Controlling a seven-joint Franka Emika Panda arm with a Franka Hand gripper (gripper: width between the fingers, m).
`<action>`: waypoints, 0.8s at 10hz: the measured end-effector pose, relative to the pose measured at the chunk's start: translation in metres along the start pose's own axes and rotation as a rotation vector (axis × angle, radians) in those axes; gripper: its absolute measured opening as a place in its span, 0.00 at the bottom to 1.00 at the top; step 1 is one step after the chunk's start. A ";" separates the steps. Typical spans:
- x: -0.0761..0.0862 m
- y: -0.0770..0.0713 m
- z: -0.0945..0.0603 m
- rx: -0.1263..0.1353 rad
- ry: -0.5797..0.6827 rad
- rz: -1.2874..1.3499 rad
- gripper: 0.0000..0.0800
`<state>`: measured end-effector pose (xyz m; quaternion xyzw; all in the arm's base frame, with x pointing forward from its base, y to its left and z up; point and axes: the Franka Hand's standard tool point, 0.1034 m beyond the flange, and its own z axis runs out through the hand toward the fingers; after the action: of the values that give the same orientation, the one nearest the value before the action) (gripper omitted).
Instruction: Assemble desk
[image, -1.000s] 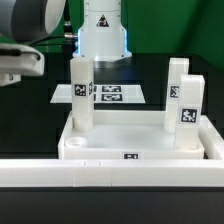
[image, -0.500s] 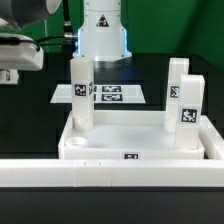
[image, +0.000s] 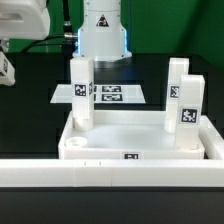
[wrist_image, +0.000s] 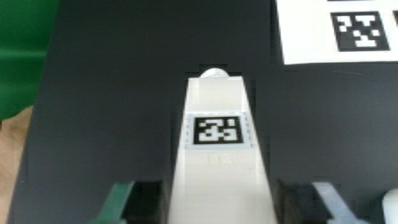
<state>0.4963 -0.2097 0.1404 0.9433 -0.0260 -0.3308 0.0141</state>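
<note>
The desk panel (image: 140, 150) lies flat with its raised rim up. Three white tagged legs stand upright in its corners: one at the exterior view's left (image: 81, 92) and two at its right (image: 178, 85) (image: 189, 115). Another white leg (wrist_image: 219, 140), with a square tag on its face, sits between the fingers of my gripper (wrist_image: 222, 208), which is shut on it above the black table. In the exterior view the gripper hangs at the upper left edge, and only a sliver of the held leg (image: 4, 70) shows there.
The marker board (image: 110, 95) lies on the table behind the panel, and its corner (wrist_image: 347, 30) shows in the wrist view. A long white border rail (image: 110, 176) runs along the front. The robot's white base (image: 103, 30) stands at the back.
The arm has moved toward the exterior camera and upward with the leg, so most of the gripper is now out of that view. The panel and standing legs have not moved.
</note>
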 end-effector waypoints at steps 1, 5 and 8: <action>0.010 0.003 -0.004 -0.018 0.091 -0.007 0.36; 0.014 -0.007 -0.026 -0.022 0.369 -0.003 0.36; 0.010 -0.029 -0.054 0.000 0.436 -0.002 0.36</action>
<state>0.5386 -0.1812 0.1751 0.9925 -0.0212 -0.1191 0.0192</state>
